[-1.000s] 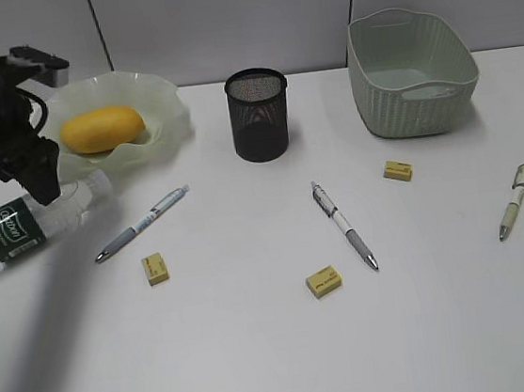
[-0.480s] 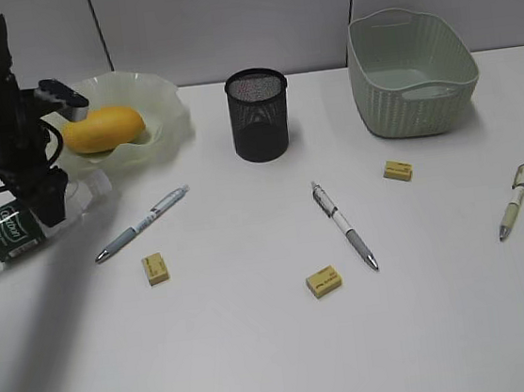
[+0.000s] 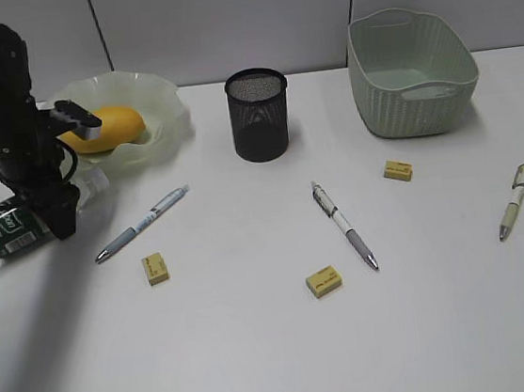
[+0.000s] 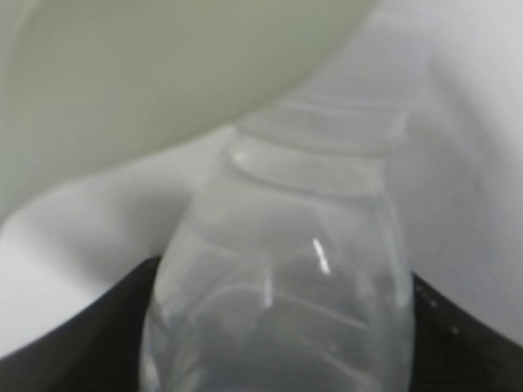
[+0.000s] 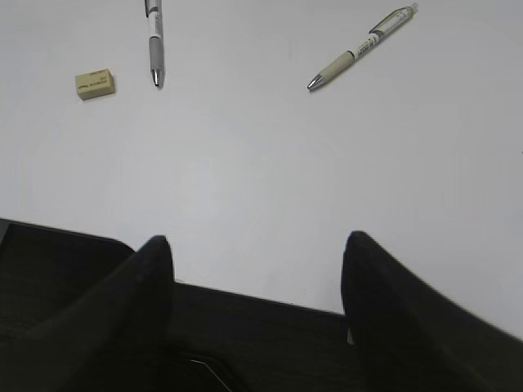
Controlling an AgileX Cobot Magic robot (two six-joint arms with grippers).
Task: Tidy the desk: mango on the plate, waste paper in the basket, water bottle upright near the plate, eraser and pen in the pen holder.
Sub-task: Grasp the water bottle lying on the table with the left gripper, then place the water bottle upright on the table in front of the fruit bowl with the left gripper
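Note:
The water bottle (image 3: 6, 235) lies on its side at the desk's (image 3: 260, 347) left edge, neck toward the plate (image 3: 159, 104). My left gripper (image 3: 56, 217) stands over its shoulder, open, one jaw on each side of the clear body (image 4: 302, 245). The mango (image 3: 103, 128) rests on the plate. The black pen holder (image 3: 259, 114) stands mid-back and the basket (image 3: 411, 70) back right. Three pens (image 3: 142, 224) (image 3: 344, 224) (image 3: 515, 198) and three yellow erasers (image 3: 155, 268) (image 3: 323, 281) (image 3: 397, 170) lie loose. The waste paper is out of view. My right gripper (image 5: 257, 239) is open and holds nothing.
The right wrist view looks across bare desk toward a pen (image 5: 364, 45), a second pen (image 5: 154, 41) and an eraser (image 5: 95, 83). A dark edge runs under the right fingers. A grey partition wall backs the desk.
My left arm has swung down and right over the bottle's neck end, and its gripper now straddles the bottle. The bottle, mango and other items have not moved.

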